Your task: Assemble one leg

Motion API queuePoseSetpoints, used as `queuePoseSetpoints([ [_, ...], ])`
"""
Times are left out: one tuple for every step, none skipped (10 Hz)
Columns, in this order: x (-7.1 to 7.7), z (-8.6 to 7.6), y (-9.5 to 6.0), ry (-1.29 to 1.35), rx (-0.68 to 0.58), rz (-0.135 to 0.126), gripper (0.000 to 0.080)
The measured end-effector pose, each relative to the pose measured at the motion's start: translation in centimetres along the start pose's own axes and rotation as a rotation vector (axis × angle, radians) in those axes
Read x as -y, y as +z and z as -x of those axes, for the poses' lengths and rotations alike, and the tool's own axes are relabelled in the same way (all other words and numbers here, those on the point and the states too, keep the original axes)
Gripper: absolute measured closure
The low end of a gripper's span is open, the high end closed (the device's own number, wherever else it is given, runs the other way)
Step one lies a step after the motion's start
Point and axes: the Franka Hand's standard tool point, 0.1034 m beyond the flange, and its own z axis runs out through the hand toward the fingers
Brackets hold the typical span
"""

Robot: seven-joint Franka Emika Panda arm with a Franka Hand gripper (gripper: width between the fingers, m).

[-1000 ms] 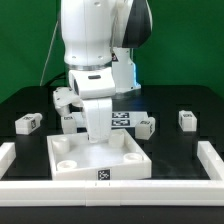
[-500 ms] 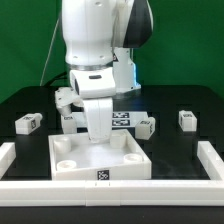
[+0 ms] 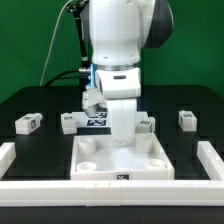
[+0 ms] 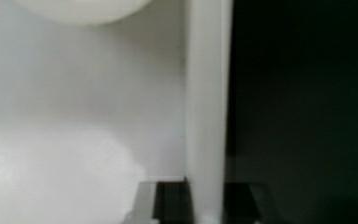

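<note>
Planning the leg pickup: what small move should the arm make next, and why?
Probably keep the tool closed and slide the tray on right, to the frame's corner: it straddles the tray's wall, while the nearest leg lies loose on the table, not yet picked up.
</note>
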Motion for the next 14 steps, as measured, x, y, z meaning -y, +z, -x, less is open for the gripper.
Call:
queuePoseSetpoints([
  [-0.4,-1.2,-0.2,0.009,0.0,-0.003,0.0738],
  [-1.0,-2.4,-0.5,0.015,0.002,-0.006,0.0738],
  [-1.4,-3.3,-0.6,0.005,-0.001,0.001,0.0738],
  [-1.7,-3.9,-0.5,-0.003,-0.004,0.001,0.0738],
  [-1.8,-4.1,-0.3,0.004,-0.002,-0.011,0.0738],
  [-1.9,-4.3,-0.2,0.018,-0.002,-0.018,0.0738],
  [-1.8,-4.3,0.0,0.024,-0.002,-0.025,0.0738],
  [-1.8,-4.3,0.2,0.026,-0.002,-0.035,0.0737],
  [-2.0,-4.6,0.1,0.049,-0.002,-0.037,0.0737],
  [-2.2,-5.0,0.1,0.062,-0.003,-0.033,0.0736],
  [-2.2,-5.0,0.1,0.061,-0.003,-0.037,0.0736],
  [-2.2,-5.1,0.1,0.067,-0.002,-0.04,0.0736],
  [-2.2,-5.1,0.0,0.073,-0.001,-0.043,0.0736],
  [-2.2,-5.1,-0.1,0.075,0.0,-0.042,0.0736],
])
